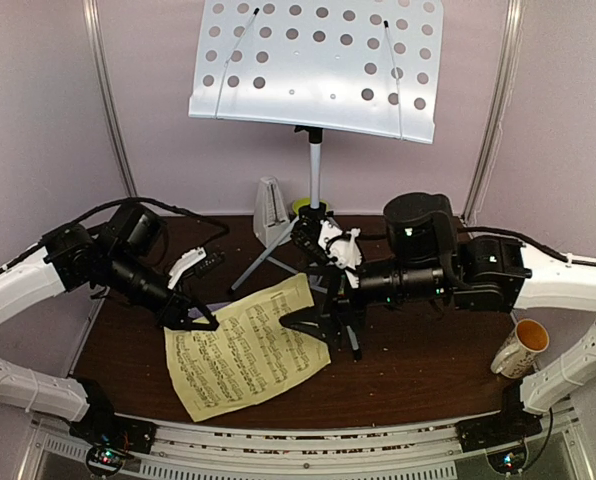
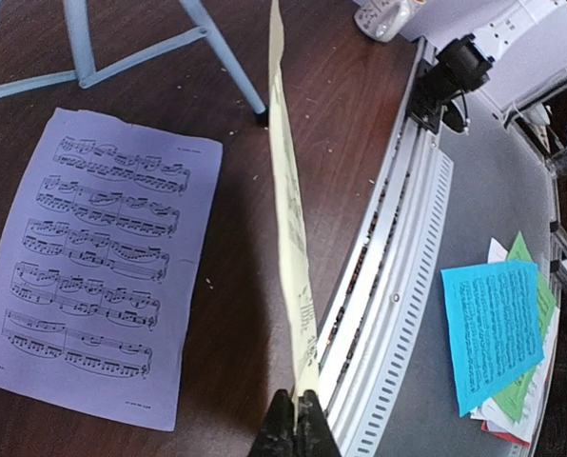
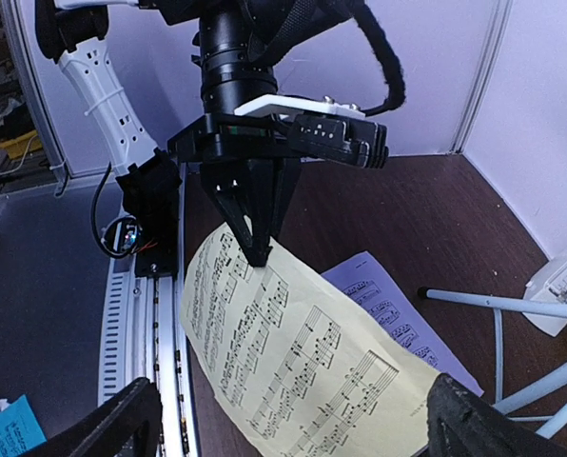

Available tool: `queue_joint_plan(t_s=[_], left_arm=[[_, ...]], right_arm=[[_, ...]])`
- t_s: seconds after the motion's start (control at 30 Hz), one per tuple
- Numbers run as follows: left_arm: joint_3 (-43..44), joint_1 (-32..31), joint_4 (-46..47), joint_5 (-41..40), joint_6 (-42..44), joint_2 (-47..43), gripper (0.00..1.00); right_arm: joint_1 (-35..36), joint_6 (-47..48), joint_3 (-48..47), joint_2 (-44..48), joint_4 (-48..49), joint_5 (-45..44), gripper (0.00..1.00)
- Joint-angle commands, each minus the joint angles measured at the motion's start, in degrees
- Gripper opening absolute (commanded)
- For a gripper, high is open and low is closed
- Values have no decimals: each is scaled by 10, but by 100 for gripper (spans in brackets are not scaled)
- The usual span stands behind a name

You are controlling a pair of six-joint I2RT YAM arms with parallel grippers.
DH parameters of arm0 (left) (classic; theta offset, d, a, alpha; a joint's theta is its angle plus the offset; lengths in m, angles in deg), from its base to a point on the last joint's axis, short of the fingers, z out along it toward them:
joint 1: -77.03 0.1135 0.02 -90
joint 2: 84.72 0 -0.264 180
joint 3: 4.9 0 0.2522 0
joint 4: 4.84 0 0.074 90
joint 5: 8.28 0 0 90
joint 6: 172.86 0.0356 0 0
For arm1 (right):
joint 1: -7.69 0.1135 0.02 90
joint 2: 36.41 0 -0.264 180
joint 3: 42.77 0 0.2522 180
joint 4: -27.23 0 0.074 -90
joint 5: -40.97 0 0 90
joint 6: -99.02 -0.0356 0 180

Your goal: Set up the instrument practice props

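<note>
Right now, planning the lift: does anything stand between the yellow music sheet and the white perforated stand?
Yes: the right gripper, jaws open, straddles the yellow printed music sheet at its end nearest the white perforated music stand. The left gripper pinches its other end. Nothing else visibly blocks the way up.

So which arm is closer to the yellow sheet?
Left arm: its jaws pinch the sheet by a corner. The right arm holds its jaws open astride the opposite side.
</note>
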Motion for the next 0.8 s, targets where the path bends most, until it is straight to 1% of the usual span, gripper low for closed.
queue_joint_plan(t_s=[0.0, 0.17, 0.27, 0.4, 0.57, 0.77], left_arm=[[35, -29, -46, 12, 52, -13, 0], [39, -65, -45, 34, 70, -13, 0], [47, -95, -42, 23, 80, -4, 0], [63, -128, -42, 15, 93, 14, 0], [82, -155, -42, -12, 109, 45, 0], [103, -178, -42, -34, 131, 66, 0]], right_arm=[[5, 47, -56, 0, -117, 24, 95], [5, 14, -62, 12, -131, 44, 91], [5, -16, -62, 6, -135, 56, 86], [5, -53, -42, 0, -128, 101, 82], [5, -83, -46, -15, -135, 149, 78], [5, -113, -22, -36, -126, 168, 73]])
